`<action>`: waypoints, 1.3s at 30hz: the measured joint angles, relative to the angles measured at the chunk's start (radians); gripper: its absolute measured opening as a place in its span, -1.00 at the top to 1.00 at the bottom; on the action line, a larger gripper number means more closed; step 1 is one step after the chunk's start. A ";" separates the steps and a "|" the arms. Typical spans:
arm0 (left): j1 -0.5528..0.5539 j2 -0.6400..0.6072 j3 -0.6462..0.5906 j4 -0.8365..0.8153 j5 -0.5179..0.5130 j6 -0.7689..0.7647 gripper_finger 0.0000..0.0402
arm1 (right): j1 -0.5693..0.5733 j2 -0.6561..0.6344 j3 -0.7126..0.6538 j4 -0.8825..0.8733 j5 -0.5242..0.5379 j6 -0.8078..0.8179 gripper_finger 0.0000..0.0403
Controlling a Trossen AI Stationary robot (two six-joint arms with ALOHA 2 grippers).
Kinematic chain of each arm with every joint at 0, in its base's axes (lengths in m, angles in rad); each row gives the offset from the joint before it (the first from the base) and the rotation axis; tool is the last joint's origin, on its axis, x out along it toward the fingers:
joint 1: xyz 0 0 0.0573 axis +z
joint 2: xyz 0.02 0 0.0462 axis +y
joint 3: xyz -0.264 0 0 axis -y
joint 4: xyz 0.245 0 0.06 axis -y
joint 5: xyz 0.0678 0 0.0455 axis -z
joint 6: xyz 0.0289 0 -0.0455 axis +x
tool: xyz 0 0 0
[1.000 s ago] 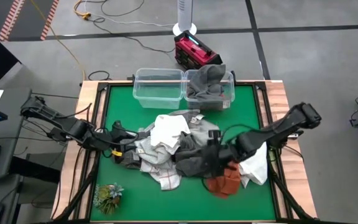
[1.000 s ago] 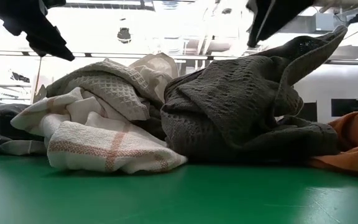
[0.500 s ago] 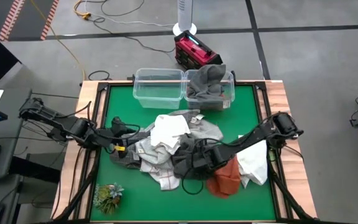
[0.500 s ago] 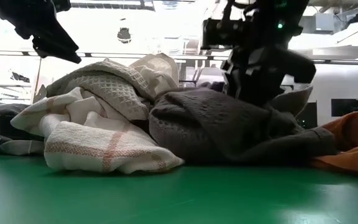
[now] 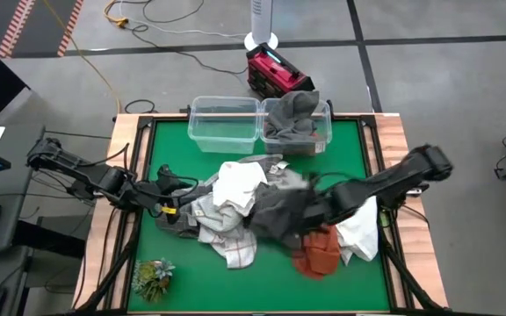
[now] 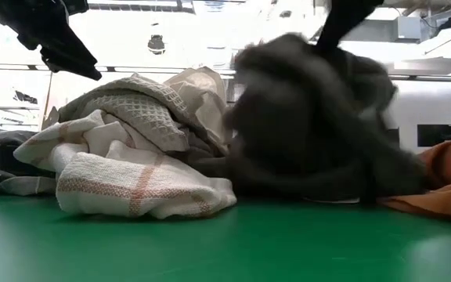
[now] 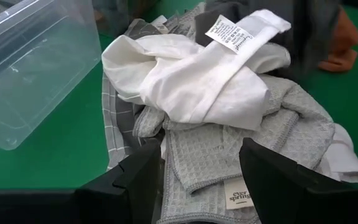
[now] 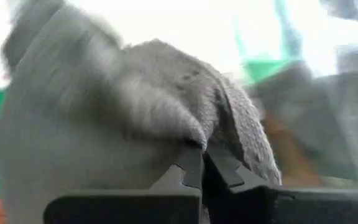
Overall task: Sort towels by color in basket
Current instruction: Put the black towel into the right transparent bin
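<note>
Right wrist view: dark grey towel (image 8: 104, 124) pinched between right pincer (image 8: 202, 163).

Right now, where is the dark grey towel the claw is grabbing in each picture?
High view: the dark grey towel sits mid-table, right of the white towel, pinched by the right claw.
Low view: big blurry dark lump, centre right.
Left wrist view: a dark strip at the far edge, beyond the white towel.
Right wrist view: fills the picture, clamped by the right claw.
Shared landmark: the rust orange towel beside it.
</note>
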 joint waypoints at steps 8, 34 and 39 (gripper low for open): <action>0.000 0.000 0.000 -0.001 0.001 0.001 -0.04 | -0.108 -0.259 0.059 -0.032 0.204 -0.077 0.90; 0.000 0.000 0.000 -0.002 0.002 0.001 -0.04 | -0.385 -0.291 0.086 -0.007 -0.044 -0.312 0.88; 0.000 0.000 0.000 -0.001 0.002 0.001 -0.04 | -0.430 -0.275 0.086 -0.009 -0.159 -0.269 0.88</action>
